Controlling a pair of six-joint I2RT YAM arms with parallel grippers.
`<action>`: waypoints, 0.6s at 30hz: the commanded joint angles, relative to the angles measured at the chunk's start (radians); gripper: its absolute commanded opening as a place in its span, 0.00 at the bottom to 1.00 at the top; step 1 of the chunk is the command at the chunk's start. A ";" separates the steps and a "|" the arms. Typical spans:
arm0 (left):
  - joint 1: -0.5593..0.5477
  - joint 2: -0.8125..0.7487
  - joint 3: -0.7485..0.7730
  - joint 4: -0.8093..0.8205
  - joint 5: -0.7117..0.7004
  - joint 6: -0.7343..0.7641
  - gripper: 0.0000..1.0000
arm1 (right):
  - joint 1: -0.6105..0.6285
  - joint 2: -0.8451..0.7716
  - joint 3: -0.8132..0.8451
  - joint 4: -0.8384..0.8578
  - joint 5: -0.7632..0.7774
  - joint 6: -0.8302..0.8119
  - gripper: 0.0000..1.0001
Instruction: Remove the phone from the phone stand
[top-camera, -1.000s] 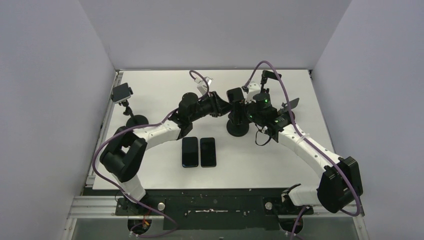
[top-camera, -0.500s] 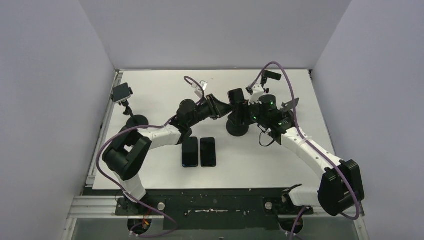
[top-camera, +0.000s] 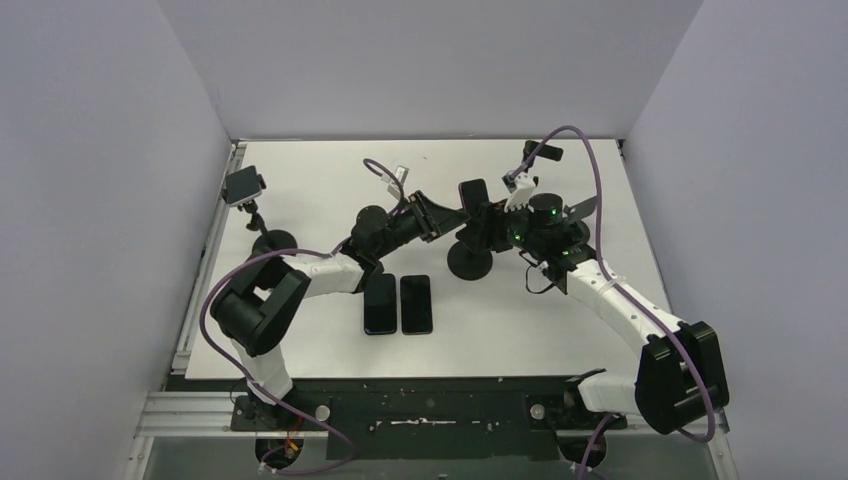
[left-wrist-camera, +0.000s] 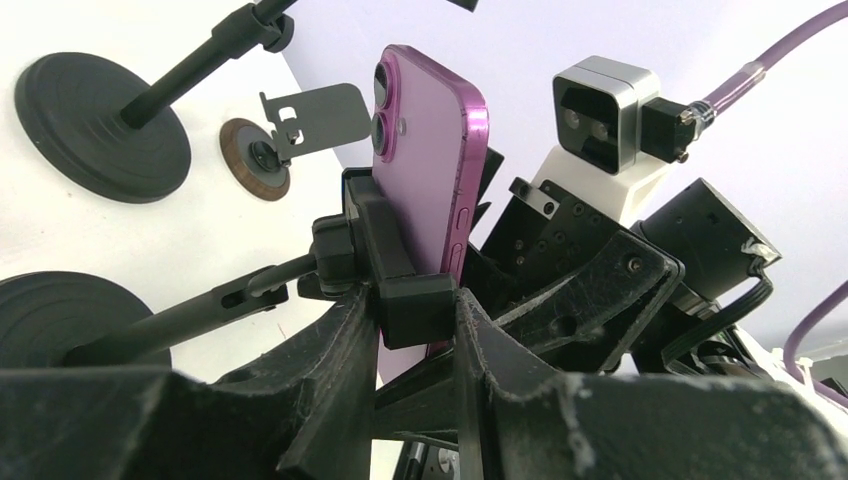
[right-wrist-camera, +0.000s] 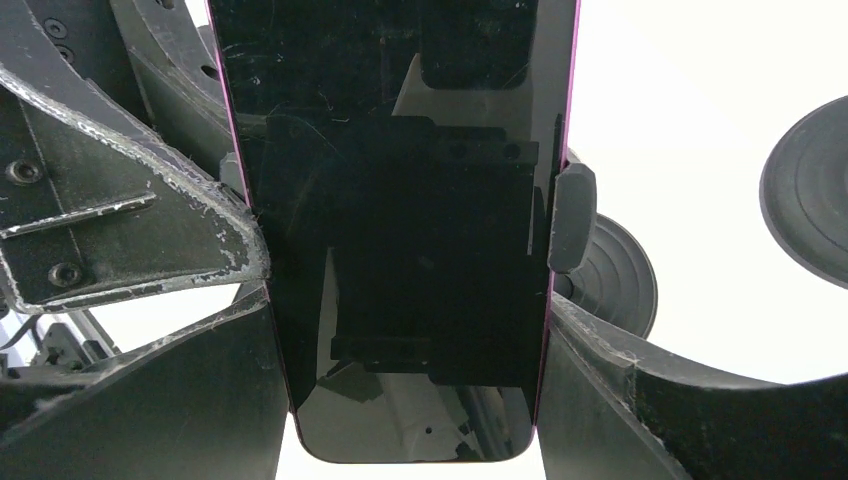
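Observation:
A purple phone (top-camera: 473, 193) sits upright in the black clamp of a phone stand whose round base (top-camera: 469, 264) is on the table's middle. My left gripper (top-camera: 441, 214) comes from the left and is shut on the stand's clamp (left-wrist-camera: 403, 275), with the phone's purple back (left-wrist-camera: 428, 165) rising above my fingers. My right gripper (top-camera: 492, 222) comes from the right and is shut on the phone's lower edges. In the right wrist view the phone's dark screen (right-wrist-camera: 400, 230) fills the space between my fingers (right-wrist-camera: 200, 400), and a clamp jaw (right-wrist-camera: 571, 216) still presses its right edge.
Two dark phones (top-camera: 380, 303) (top-camera: 415, 303) lie flat side by side near the stand's base. Another stand with a phone (top-camera: 245, 187) is at the left edge. Two more stands (top-camera: 545, 152) (top-camera: 581, 208) are at the back right. A round base (left-wrist-camera: 100, 125) lies beyond the clamp.
Both grippers have kept their hold. The right wrist has moved right. The left wrist has turned slightly, and the stand's base has slid slightly left and nearer.

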 joint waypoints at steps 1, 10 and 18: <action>0.065 0.011 -0.024 0.095 -0.026 -0.057 0.00 | -0.070 -0.041 -0.027 -0.011 0.004 0.096 0.00; 0.068 0.031 -0.035 0.145 -0.012 -0.085 0.00 | -0.081 -0.041 -0.034 0.034 -0.082 0.126 0.00; 0.070 0.030 -0.043 0.151 0.001 -0.076 0.00 | -0.083 -0.050 -0.043 0.026 -0.099 0.122 0.00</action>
